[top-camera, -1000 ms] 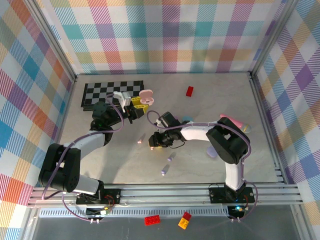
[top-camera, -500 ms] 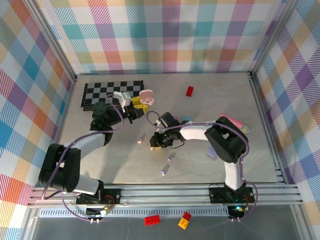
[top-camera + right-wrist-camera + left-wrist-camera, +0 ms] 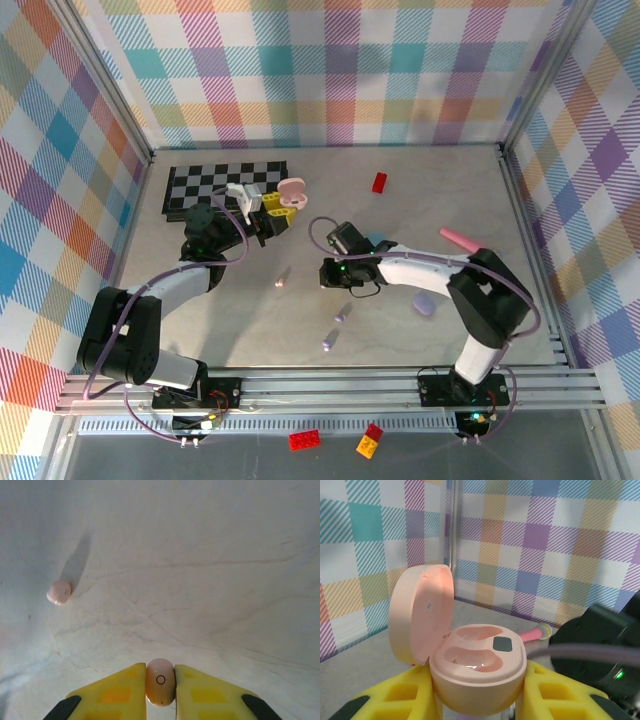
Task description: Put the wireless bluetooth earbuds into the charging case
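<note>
A pink earbud (image 3: 160, 682) sat pinched between the yellow fingers (image 3: 125, 692) of the right gripper (image 3: 160, 670), bottom centre of the wrist view, above the table (image 3: 210, 555). Another bud (image 3: 59, 592) lay at left. The left gripper (image 3: 477, 705) clamped the open pink case (image 3: 477, 667). Held so narrowly, the glossy earbud could twist or slip and miss its socket.

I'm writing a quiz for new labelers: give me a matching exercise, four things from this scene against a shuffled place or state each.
1. pink charging case
2. ring-marked pink earbud
3. loose pink earbud
4. red brick

A. lying free just left of the right hand
B. on the table near the back wall
C. lid open, gripped by the left hand
D. pinched in the right hand

Pairs: 1-C, 2-D, 3-A, 4-B
</note>
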Controlling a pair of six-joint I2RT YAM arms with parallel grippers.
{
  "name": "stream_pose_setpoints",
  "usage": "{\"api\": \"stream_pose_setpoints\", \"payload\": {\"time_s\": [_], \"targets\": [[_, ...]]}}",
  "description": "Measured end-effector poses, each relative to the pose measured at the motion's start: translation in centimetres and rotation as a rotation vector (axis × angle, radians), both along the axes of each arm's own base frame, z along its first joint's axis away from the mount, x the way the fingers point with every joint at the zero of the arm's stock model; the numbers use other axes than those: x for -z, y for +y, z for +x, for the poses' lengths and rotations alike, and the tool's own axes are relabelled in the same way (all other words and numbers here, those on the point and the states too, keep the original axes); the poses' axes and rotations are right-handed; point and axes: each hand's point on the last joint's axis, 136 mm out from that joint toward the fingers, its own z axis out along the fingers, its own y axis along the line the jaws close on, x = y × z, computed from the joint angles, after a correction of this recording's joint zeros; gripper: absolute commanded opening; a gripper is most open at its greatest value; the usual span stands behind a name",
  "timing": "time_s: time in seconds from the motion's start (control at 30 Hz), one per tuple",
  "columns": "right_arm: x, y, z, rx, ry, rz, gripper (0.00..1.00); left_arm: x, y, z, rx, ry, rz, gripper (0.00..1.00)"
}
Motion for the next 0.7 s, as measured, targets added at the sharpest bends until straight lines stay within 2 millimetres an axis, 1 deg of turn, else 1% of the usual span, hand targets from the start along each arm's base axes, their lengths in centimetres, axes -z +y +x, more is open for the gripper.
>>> {"api": "stream_pose_setpoints", "payload": {"time_s": [0.1,0.2,0.3,0.37,0.5,0.6,0.7], "targets": [[-1.5,-1.9,0.7,0.062,-0.058,-0.063,0.16,0.2,-0.4,0.0,0.0,-0.002,0.003,0.33],[-2.7,-3.7,1.3,0.111,-0.103,-0.11,0.15,0.8,-1.1,0.0,0.007,0.005,0.012,0.33],[-4.2,-4.9,1.5,0.139,-0.143,-0.122,0.15,1.3,-2.0,-0.2,0.012,0.003,0.032,0.33],[-5.9,-5.4,1.7,0.147,-0.183,-0.109,0.16,1.4,-2.7,-0.2,0.012,-0.012,0.053,0.33],[-10.4,-5.8,2.2,0.137,-0.284,-0.057,0.18,1.9,-3.9,-0.3,0.002,-0.04,0.101,0.33],[-15.0,-5.5,3.0,0.117,-0.374,-0.008,0.17,2.5,-4.9,-0.6,-0.006,-0.053,0.135,0.33],[-19.2,-5.0,3.8,0.094,-0.46,0.04,0.16,2.6,-5.5,-0.7,-0.015,-0.076,0.154,0.33]]}}
